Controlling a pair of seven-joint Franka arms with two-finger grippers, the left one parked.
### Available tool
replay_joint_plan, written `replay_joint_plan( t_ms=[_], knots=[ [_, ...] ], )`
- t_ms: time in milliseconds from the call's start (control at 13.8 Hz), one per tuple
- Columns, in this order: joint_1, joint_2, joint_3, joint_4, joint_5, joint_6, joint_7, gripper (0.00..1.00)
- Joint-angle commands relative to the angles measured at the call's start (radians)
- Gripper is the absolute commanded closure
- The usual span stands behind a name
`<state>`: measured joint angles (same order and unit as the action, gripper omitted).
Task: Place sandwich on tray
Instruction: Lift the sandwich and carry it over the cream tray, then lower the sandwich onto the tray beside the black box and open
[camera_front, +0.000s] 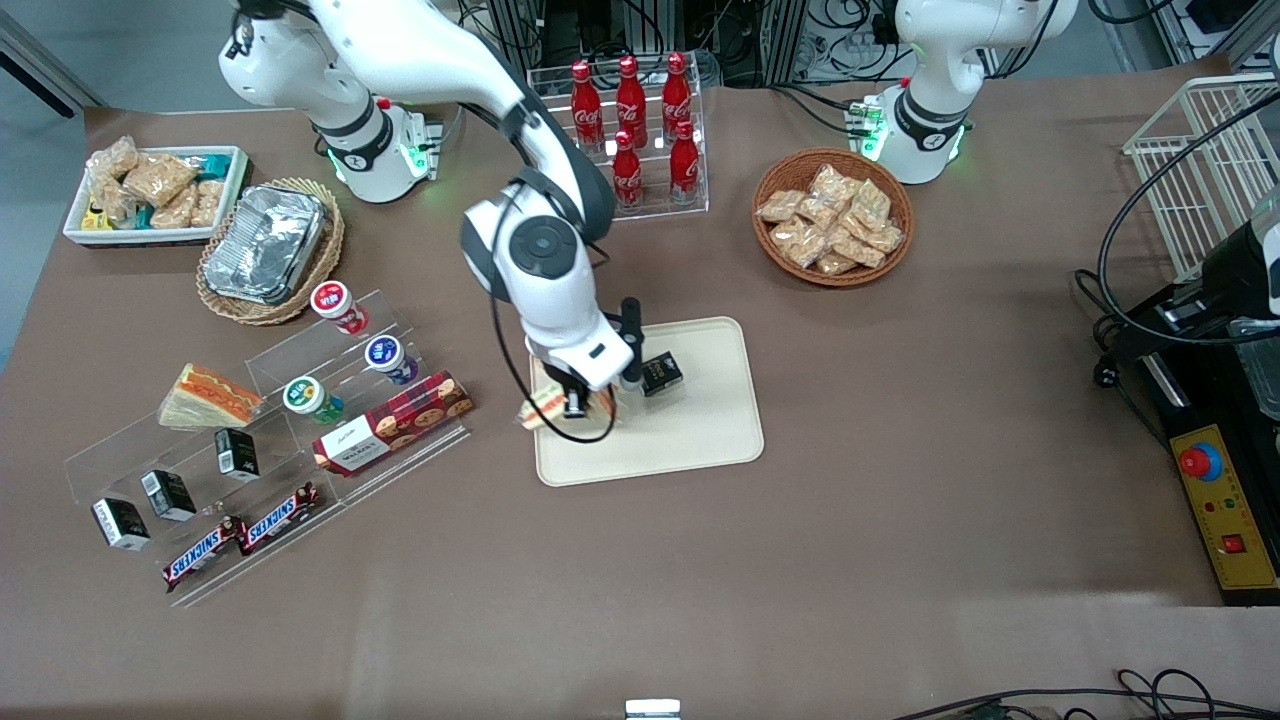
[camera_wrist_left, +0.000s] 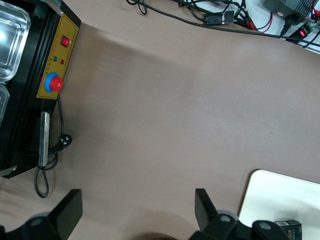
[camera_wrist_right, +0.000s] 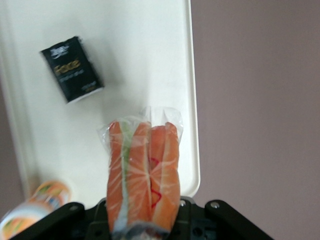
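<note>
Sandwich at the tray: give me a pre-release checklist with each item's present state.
1. Hand grips the sandwich: ok, fingers shut on its lower end.
2. Sandwich is over the tray: ok in the right wrist view, though close to the rim.
3. Sandwich clears the black box on the tray: ok, they are apart.
4. Sandwich rests on the tray surface: cannot tell.
5. Wrap intact: ok, clear plastic covers the filling.
6. Twin wedge on the acrylic rack is untouched: ok.
</note>
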<state>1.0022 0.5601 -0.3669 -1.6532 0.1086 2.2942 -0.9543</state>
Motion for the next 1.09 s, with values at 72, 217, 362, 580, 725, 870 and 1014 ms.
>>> replay_joint_plan(
  t_ms=[72,217,362,580,725,870,1014],
  knots=[
    [0.019,0.102,-0.015,0.07,0.02,0.096,0.009,1.0],
    [0.019,0.136,-0.015,0.082,0.055,0.14,0.009,1.0],
    [0.022,0.175,-0.015,0.082,0.094,0.214,0.009,1.0],
    [0.019,0.21,0.011,0.082,0.1,0.267,0.011,1.0],
    [0.022,0.213,0.011,0.082,0.102,0.268,0.012,1.0],
    [0.021,0.213,0.011,0.082,0.103,0.268,0.012,1.0],
    [0.022,0.215,0.013,0.082,0.106,0.269,0.02,1.0]
  ],
)
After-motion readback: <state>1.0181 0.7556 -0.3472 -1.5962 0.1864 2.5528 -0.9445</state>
